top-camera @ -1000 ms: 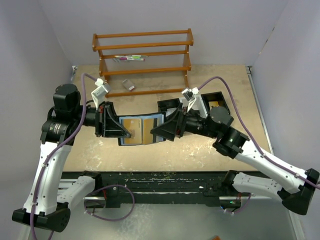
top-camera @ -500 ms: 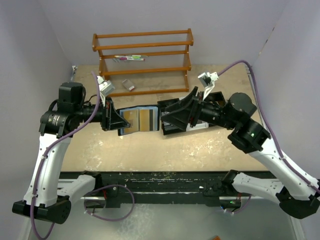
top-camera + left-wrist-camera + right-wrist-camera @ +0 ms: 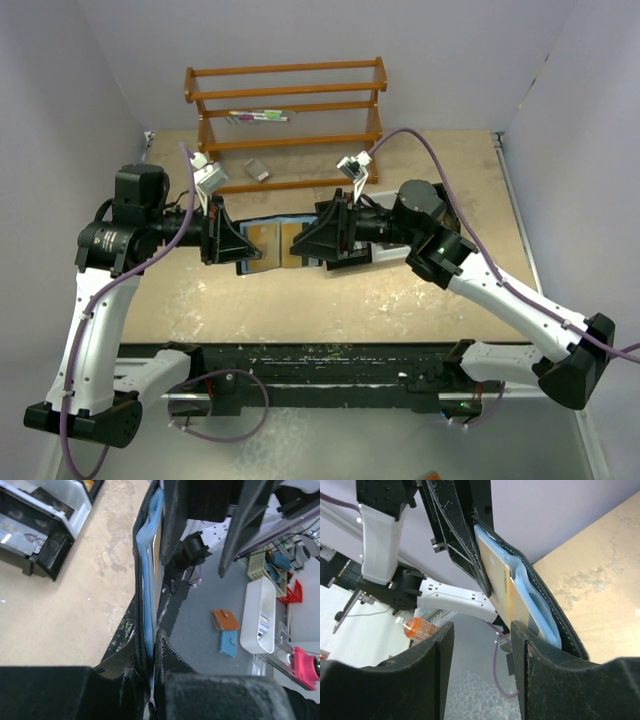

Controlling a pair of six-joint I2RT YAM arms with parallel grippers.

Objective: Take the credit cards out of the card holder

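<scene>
Right wrist: your R tool point(image 3: 481, 630) open, credit cards point(image 3: 496, 577) just ahead, upper centre, free edge facing it; L tool point(image 3: 151, 652) clamps card holder point(image 3: 149, 580).

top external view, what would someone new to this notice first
The open card holder is held mid-table between the two arms, with orange-tan credit cards showing against its blue lining. The left gripper is clamped on its left edge, and the right gripper is open at the cards' edge. A wooden rack stands at the far side of the table.
</scene>
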